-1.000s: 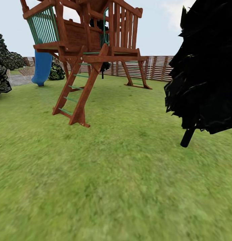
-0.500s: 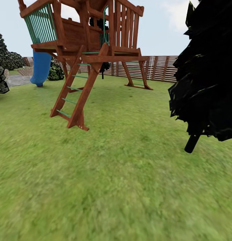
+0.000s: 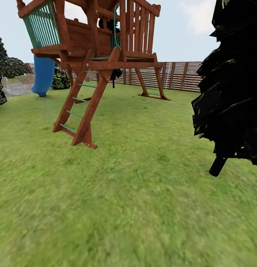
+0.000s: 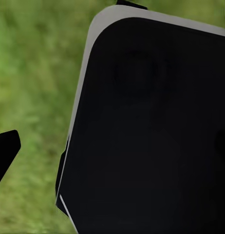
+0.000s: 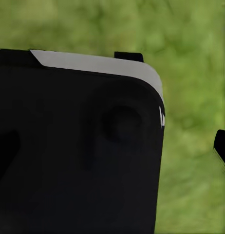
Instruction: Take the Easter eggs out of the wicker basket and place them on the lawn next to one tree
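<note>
The lawn [image 3: 128, 207] of mottled green grass spreads across the whole foreground in the head view. The three Easter eggs and the wicker basket are out of view, and so is the pale-trunked tree. In the left wrist view a black fingertip [image 4: 5, 152] pokes in beside a large black, white-edged panel of the robot [image 4: 151, 131], with grass behind. In the right wrist view another black fingertip [image 5: 222, 146] shows beside a similar black panel [image 5: 78, 151]. Neither view lets me tell how the jaws stand.
A red-brown wooden play tower [image 3: 95, 40] with a ladder [image 3: 78, 111] and a blue slide [image 3: 43, 76] stands ahead on the left. A near-black tree [image 3: 232, 96] with a thin black trunk [image 3: 218, 166] stands close on the right. A slatted fence [image 3: 180, 76] closes the back.
The whole head view has shifted with the camera: the play tower and the black tree appear closer, the tree sliding right and down. Nothing in the garden itself has moved.
</note>
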### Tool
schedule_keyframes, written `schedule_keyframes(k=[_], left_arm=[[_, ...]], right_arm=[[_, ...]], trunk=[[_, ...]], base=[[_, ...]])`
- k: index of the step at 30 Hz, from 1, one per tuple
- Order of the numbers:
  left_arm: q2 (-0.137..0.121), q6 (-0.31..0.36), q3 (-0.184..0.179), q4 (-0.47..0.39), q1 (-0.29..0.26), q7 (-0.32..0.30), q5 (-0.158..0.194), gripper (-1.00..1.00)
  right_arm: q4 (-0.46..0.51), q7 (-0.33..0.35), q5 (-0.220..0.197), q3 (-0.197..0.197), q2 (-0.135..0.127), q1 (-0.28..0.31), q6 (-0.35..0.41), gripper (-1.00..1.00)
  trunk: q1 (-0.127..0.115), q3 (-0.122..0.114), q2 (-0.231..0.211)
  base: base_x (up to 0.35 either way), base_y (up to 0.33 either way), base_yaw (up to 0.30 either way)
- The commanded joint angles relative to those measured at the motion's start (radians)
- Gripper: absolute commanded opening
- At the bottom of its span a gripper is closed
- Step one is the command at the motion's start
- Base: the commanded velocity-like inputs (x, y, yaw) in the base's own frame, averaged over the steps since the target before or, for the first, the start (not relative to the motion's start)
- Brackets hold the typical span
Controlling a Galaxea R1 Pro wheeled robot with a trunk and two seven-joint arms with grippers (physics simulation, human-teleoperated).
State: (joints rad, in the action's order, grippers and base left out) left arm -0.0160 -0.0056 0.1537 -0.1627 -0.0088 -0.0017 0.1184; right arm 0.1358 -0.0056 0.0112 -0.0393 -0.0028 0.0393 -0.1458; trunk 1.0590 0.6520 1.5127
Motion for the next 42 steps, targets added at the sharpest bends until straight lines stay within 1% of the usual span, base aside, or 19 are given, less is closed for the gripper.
schedule_keyframes(k=[1, 19, 42], left_arm=[[0.0, -0.001, 0.0, 0.0, 0.0, 0.0, 0.011, 1.0], [0.001, -0.001, 0.0, 0.0, 0.0, -0.001, 0.011, 1.0], [0.001, -0.001, 0.0, 0.0, 0.0, 0.0, 0.011, 1.0]], right_arm=[[-0.001, -0.001, 0.001, -0.004, -0.001, 0.001, -0.003, 1.0], [-0.005, 0.001, -0.004, -0.004, -0.003, 0.001, 0.003, 1.0], [-0.004, 0.001, 0.001, -0.004, 0.0, 0.001, -0.003, 1.0]], trunk=[[0.001, 0.001, 0.0], [0.001, 0.001, 0.0], [0.001, 0.001, 0.0]], base=[[0.339, 0.0, 0.0], [0.339, 0.0, 0.0], [0.339, 0.0, 0.0]])
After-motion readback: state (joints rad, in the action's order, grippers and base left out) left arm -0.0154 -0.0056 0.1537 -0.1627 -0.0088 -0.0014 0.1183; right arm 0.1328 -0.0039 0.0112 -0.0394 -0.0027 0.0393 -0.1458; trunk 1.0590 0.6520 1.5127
